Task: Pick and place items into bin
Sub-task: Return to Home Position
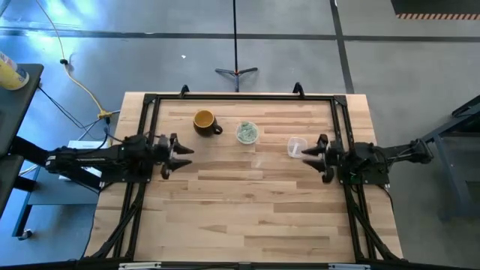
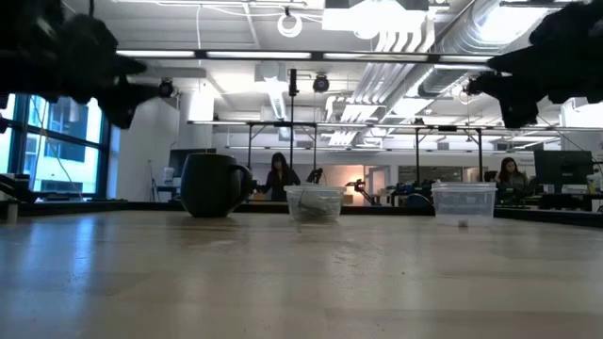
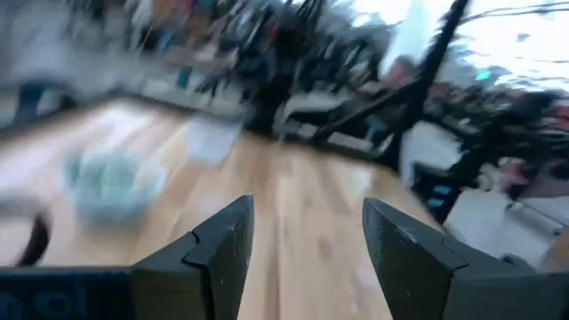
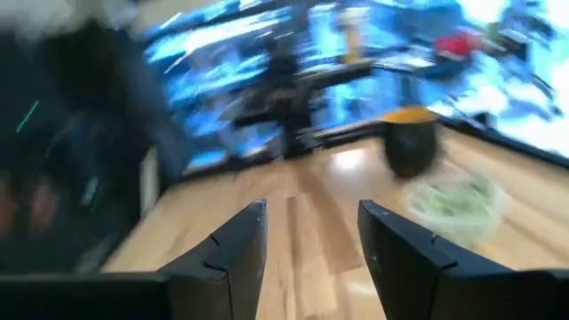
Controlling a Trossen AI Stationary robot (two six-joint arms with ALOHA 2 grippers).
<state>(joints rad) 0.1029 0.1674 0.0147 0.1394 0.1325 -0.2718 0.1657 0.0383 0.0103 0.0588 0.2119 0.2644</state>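
Both dark arms sit out at the side edges of the big pale wooden table (image 1: 247,217), so I'd say the step in hand is the go-home one, not another pick. The left gripper (image 1: 178,155) hangs over the table's left side, up off the wood in the low view, fingers spread wide with nothing between them. The right gripper (image 1: 310,155) mirrors it on the right side, only partly open and empty.

Next down in size is the round black mug (image 1: 202,120), toward the far edge and left of middle. Near it, on the side toward the right arm, stands the small round shallow clear plastic bowl (image 1: 256,127), which is the bin. It's between the two grippers, a bit farther back, and well apart from both. The smaller clear plastic cup (image 1: 297,145) is just beside the right gripper's tips.

The pale-green-and-white paper slips (image 1: 247,134) are piled inside the bowl, and I can't spot a loose one on the wood. So picking looks done to me. The next move just needs the arms tucked away without the right one clipping that cup.
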